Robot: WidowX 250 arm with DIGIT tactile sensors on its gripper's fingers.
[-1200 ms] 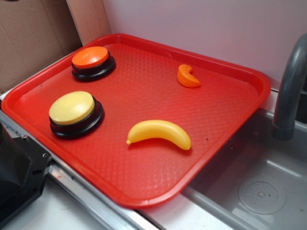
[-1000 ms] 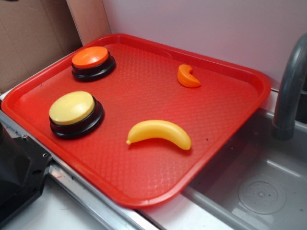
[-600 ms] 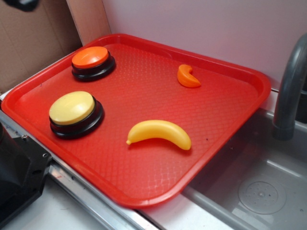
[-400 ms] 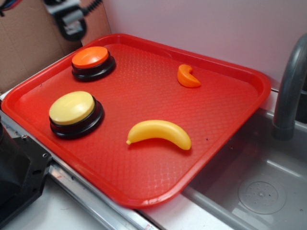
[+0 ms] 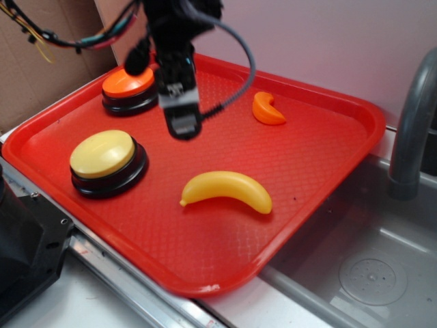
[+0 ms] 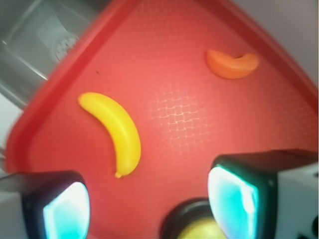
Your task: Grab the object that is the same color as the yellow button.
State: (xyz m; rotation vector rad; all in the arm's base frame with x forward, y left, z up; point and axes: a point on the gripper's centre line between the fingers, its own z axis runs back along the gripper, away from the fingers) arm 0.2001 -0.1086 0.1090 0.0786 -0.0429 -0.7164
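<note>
Black gripper [image 5: 183, 126]: fingers spread, empty, above red plastic tray [image 5: 328, 164]. Curved yellow plastic toy banana [image 5: 227, 190]: flat on tray, ahead and below. Advice: centre over its middle, straddle across the curve.

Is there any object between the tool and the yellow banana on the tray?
Nothing visible does. The tool hangs open above bare red tray, and the banana lies free in front of it. The yellow button and the orange piece sit off to the sides.
</note>
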